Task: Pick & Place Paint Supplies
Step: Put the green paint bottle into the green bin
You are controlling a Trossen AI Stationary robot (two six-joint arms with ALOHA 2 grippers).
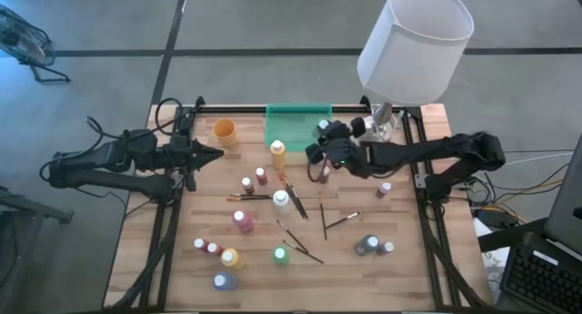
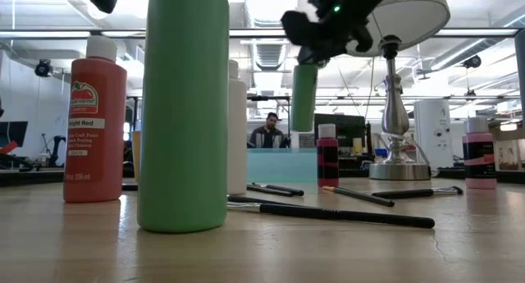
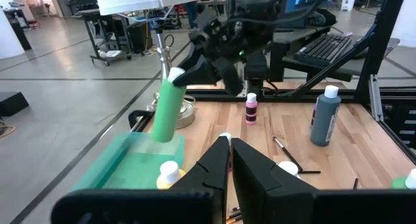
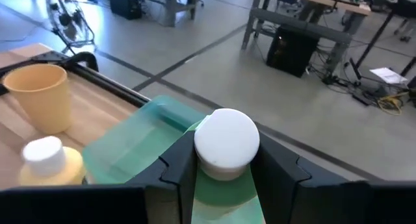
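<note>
Your right gripper (image 1: 320, 153) reaches in from the right side of the table, arm stretched long and nearly level across the boards, wrist turned down near the green tray (image 1: 296, 127); its jaws pinch a green paint bottle (image 3: 168, 110) just under the white cap (image 4: 227, 136), one finger on each side of the neck; the bottle hangs below the jaws, clear of the table, tilted so its base leans toward the tray, and the tray's near edge lies just beyond and beneath it; you can see the orange cup (image 4: 43, 95) off to one side of the jaws past the tray, and a yellow bottle (image 4: 49, 165) standing close by, near the tray's edge; a lamp (image 1: 411, 48) stands behind the wrist. Your left gripper (image 1: 210, 154) waits on the left side, arm folded back high and pointing toward the table's middle, jaws pressed together with nothing between them. The other paint bottles (image 1: 244, 220) and paintbrushes (image 1: 323, 220) lie scattered on the table (image 1: 409, 259), well apart from both sets of jaws, in front of the held bottle.
</note>
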